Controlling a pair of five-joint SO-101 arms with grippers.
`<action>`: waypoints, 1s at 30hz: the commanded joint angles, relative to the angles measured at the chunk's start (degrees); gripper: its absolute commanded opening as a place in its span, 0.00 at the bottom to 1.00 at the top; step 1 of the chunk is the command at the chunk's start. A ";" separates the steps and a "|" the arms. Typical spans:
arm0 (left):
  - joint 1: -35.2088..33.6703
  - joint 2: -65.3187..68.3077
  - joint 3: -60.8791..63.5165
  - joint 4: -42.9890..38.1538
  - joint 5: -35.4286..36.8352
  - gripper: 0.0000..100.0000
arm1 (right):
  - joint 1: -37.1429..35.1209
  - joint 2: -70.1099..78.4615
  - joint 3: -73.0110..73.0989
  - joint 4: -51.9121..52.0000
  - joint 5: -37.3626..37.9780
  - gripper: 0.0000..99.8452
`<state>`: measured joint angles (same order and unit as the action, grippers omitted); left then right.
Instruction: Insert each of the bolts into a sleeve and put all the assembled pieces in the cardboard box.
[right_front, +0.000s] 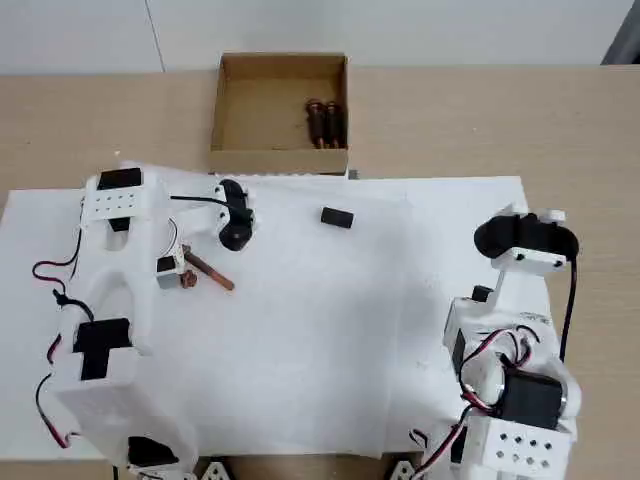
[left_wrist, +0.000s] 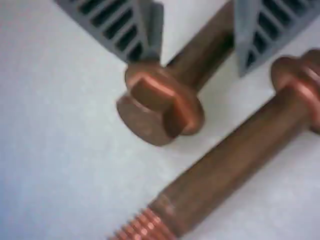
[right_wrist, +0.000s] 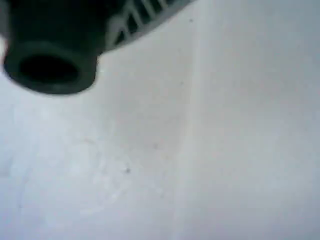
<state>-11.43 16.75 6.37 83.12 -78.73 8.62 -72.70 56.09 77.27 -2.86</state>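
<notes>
Copper-coloured bolt with a hexagonal flanged head (left_wrist: 160, 105) sits closest in the left wrist view. Its shank runs up between the two ridged grey fingers (left_wrist: 120, 27) of the left hand (left_wrist: 197, 60). That hand is open and straddles the shank; a strip of white shows between one finger and the metal, so no grip is made yet. The straddle looks like the set-up for closing just behind the head, which would leave the threaded end free for a sleeve. Just outside one finger lies a second copper bolt (left_wrist: 235, 165), roughly parallel to the first and near enough to be knocked. Its thread shows at one end, while the first bolt's thread is hidden past the fingers.

Farther off, the right hand (right_front: 497, 237) appears closed on a short black tubular sleeve (right_wrist: 50, 65). The sleeve is held clear of the white sheet (right_wrist: 225, 150) with its bore open, seemingly ready to receive a bolt. The fingers are mostly cut off, so that grip is a judgement. Between the two hands, well apart from both, a second black sleeve (right_front: 337, 217) lies on the sheet covering the wooden worktop (right_front: 580, 130). Farthest beyond both hands stands the brown cardboard box (right_front: 262, 100), with dark assembled pieces (right_front: 325, 123) against one wall; their number is hard to tell.
</notes>
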 joint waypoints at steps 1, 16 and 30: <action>0.53 0.26 -2.07 -0.97 -18.90 0.10 | 0.57 -0.57 -0.26 -1.10 -0.35 0.00; 2.37 4.66 -0.57 1.76 -16.88 0.09 | 0.57 -0.57 -0.26 -0.92 -0.35 0.00; 5.54 5.36 -10.07 16.88 -12.48 0.00 | 0.40 -0.66 -0.35 -1.10 -0.44 0.00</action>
<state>-7.47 22.64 0.40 95.52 -77.93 8.62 -72.70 56.09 77.27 -2.86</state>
